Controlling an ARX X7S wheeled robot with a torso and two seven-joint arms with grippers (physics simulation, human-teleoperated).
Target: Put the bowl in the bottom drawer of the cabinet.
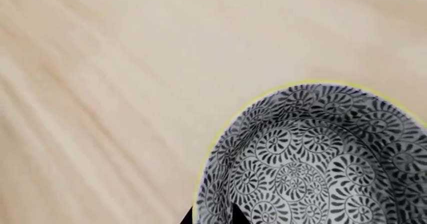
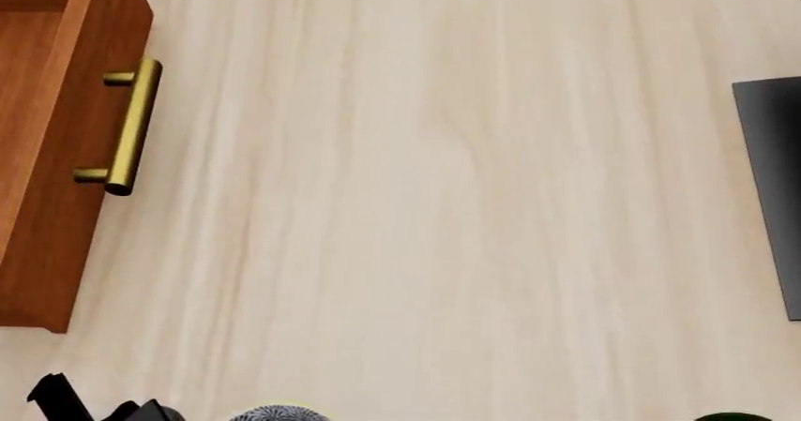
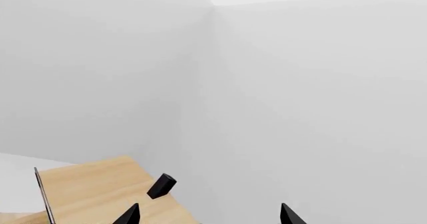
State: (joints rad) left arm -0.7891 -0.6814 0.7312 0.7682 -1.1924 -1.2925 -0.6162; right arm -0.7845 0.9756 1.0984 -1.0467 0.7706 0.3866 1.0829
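The left wrist view shows the bowl (image 1: 313,159) over pale wood-grain desk (image 1: 120,84), a dark tip of the left tool (image 1: 213,216) at its rim; its grip cannot be told. The head view shows the bottom drawer (image 2: 56,158) standing open at the left of the desk. In the right wrist view, the right tool (image 3: 208,215) stands open and empty before bare white walls (image 3: 300,94).

Bare sim room: plain white walls (image 3: 280,84), pale wood tabletop (image 2: 476,205), red-brown cabinet (image 2: 51,158) at its left edge.
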